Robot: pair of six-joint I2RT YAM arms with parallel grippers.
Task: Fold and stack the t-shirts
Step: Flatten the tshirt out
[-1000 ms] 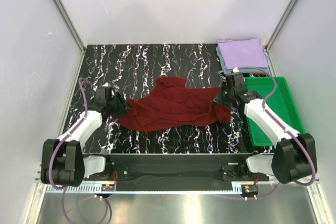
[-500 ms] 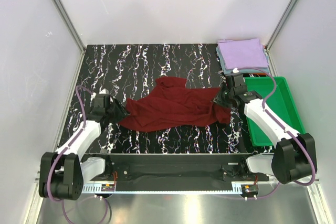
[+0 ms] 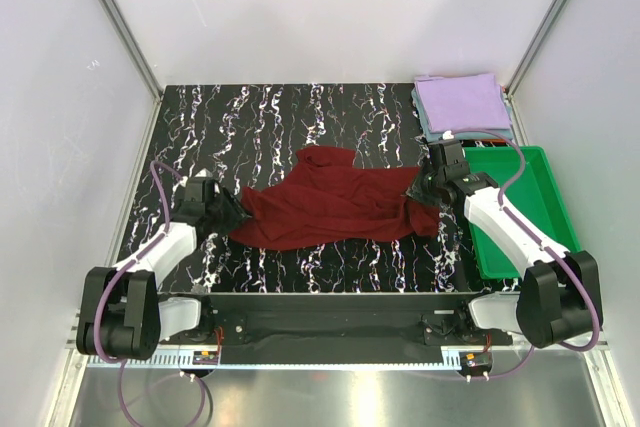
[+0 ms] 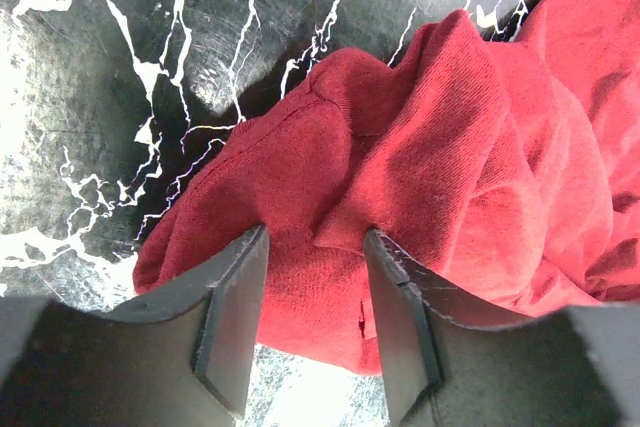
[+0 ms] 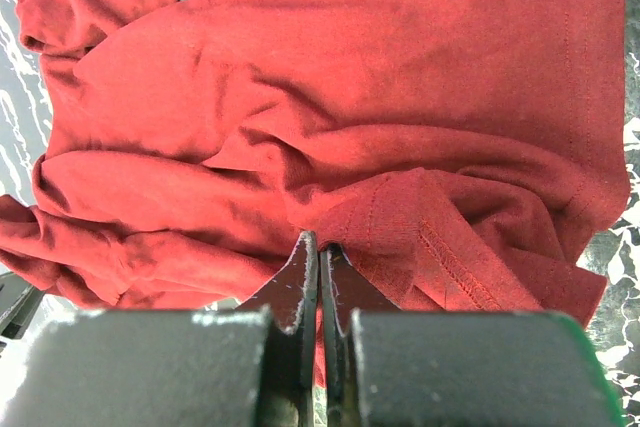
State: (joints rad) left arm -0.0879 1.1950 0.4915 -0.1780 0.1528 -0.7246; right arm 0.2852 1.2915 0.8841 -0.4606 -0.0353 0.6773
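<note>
The maroon shirt (image 3: 335, 209) lies crumpled mid-tabletop (image 3: 250, 117) toward the front edge, its right end pinched in the closed right gripper (image 3: 418, 187), the left gripper (image 3: 232, 209) spread astride its left end, and the lavender shirt (image 3: 462, 100) stacked on the grey-blue shirt (image 3: 428, 127) at the far right corner.

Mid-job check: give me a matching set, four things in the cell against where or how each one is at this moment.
Things
1. maroon t-shirt
2. lavender t-shirt
3. green tray
4. left gripper

Place or state
A. folded, far right corner
B. jaws apart, astride a fold of cloth
C. crumpled, spread across the middle
D. at the right edge, near half

Pairs: 1-C, 2-A, 3-D, 4-B
</note>
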